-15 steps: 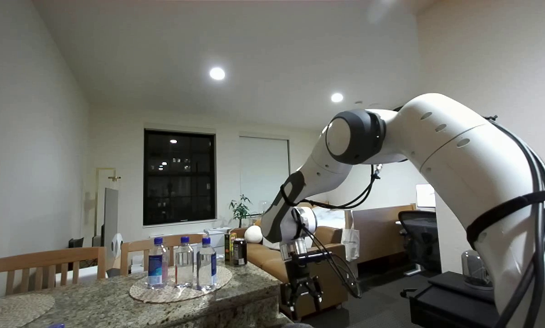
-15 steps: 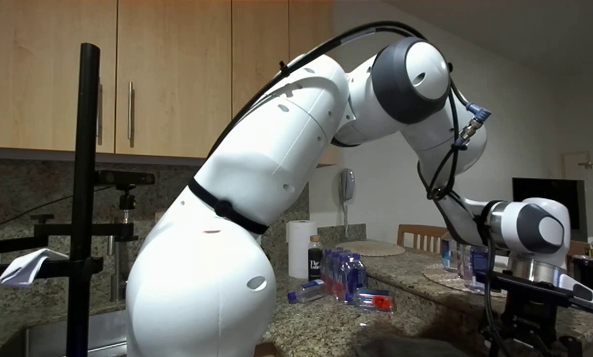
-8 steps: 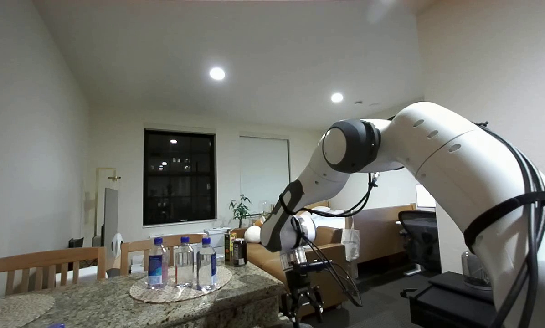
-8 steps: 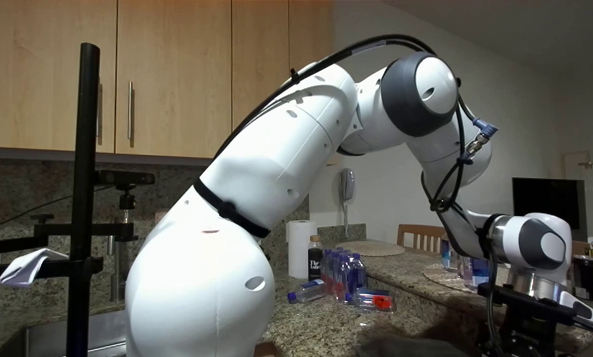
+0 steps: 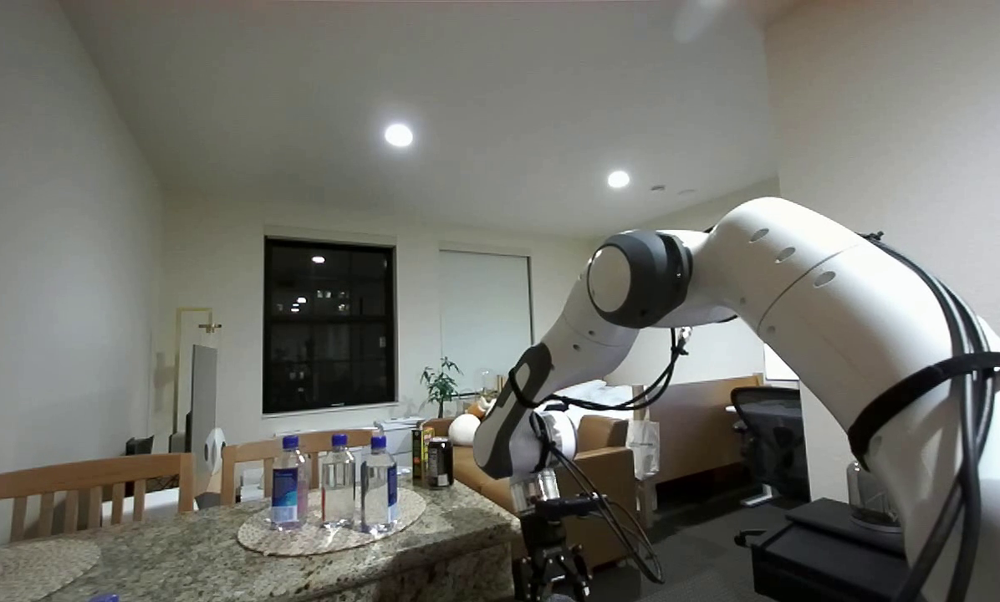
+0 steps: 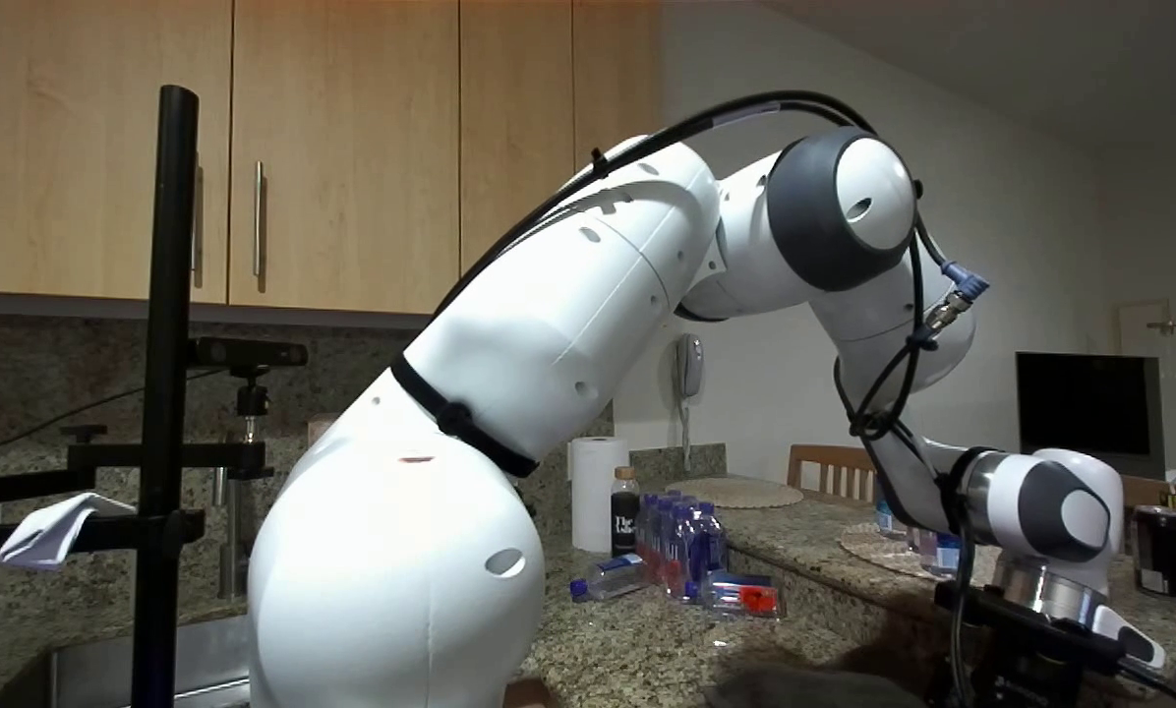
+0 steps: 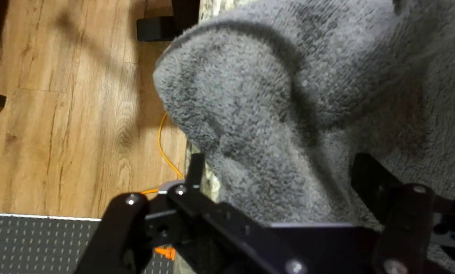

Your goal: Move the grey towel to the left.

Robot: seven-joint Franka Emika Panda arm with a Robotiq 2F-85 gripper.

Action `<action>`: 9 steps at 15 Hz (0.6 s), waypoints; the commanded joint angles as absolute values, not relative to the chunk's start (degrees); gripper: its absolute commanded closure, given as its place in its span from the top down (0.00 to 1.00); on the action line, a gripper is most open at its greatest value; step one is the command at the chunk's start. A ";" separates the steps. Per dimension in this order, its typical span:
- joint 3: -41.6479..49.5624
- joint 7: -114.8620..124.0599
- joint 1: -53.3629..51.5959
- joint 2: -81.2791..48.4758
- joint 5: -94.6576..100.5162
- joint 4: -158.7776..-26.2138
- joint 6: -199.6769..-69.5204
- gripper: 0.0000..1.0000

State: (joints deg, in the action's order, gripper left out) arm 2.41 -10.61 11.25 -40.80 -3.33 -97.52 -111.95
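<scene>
The grey towel (image 7: 246, 102) lies bunched over the counter, with a rounded fold at the counter's edge in the wrist view. A dark part of it shows at the bottom of an exterior view (image 6: 814, 688). My gripper (image 7: 279, 160) is open above the towel, jaws wide apart with nothing held. One finger (image 7: 196, 167) is over the counter's edge strip, the other finger (image 7: 368, 171) over the towel. Whether they touch the cloth I cannot tell. The gripper also shows low in an exterior view (image 5: 554, 577); in an exterior view its fingers are cut off below.
The counter edge (image 7: 212, 184) drops to a wooden floor (image 7: 79, 125) with an orange cable (image 7: 163, 148). The raised counter (image 5: 299, 568) holds bottles (image 5: 339, 485) and a dark can (image 5: 440, 462). More bottles (image 6: 681, 546) and a paper roll (image 6: 598, 492) stand on the lower counter.
The arm and gripper have moved down toward the counter. The gripper has also shifted slightly left in an exterior view. The bottles have not moved.
</scene>
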 commanded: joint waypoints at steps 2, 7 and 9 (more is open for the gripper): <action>1.94 -11.87 12.02 -42.36 -4.54 -97.76 -113.84 0.62; 1.65 -11.29 11.65 -41.79 -4.81 -99.35 -115.33 0.30; 1.44 -10.70 11.30 -41.25 -5.08 -99.88 -115.67 0.18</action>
State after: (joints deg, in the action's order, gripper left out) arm 2.01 -10.61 11.17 -42.27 -3.51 -97.52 -113.17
